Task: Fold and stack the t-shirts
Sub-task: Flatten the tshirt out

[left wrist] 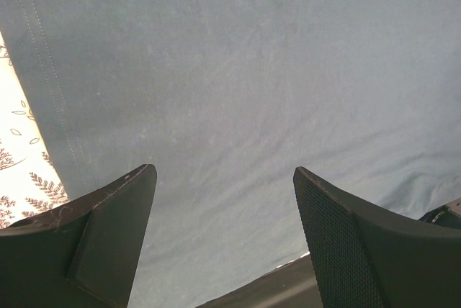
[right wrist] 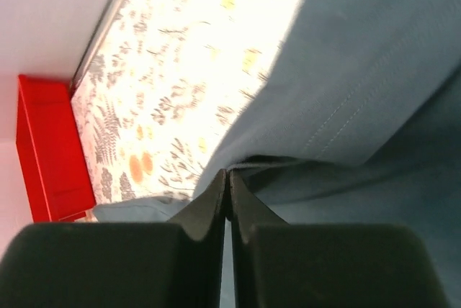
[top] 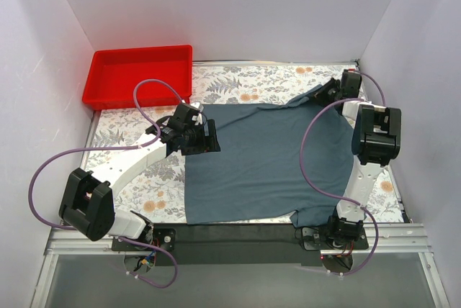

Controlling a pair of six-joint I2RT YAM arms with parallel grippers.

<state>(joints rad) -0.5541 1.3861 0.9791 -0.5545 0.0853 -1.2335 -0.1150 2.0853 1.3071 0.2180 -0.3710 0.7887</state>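
A slate blue-grey t-shirt [top: 259, 160] lies spread mostly flat across the floral table, its lower right sleeve near the front edge. My left gripper [top: 211, 135] hovers over the shirt's upper left part, jaws wide apart with nothing between them. In the left wrist view mostly flat fabric [left wrist: 238, 70] shows past the left gripper [left wrist: 225, 171]. At the shirt's far right corner, my right gripper [top: 318, 97] has its jaws pressed together on a raised fold of the shirt's hem. In the right wrist view the right gripper [right wrist: 228, 173] pinches that seamed edge [right wrist: 288, 160].
A red tray [top: 137, 74] stands at the back left corner and also shows as the red tray [right wrist: 43, 150] in the right wrist view. White walls close in the table on three sides. A black rail [top: 238, 234] runs along the front edge.
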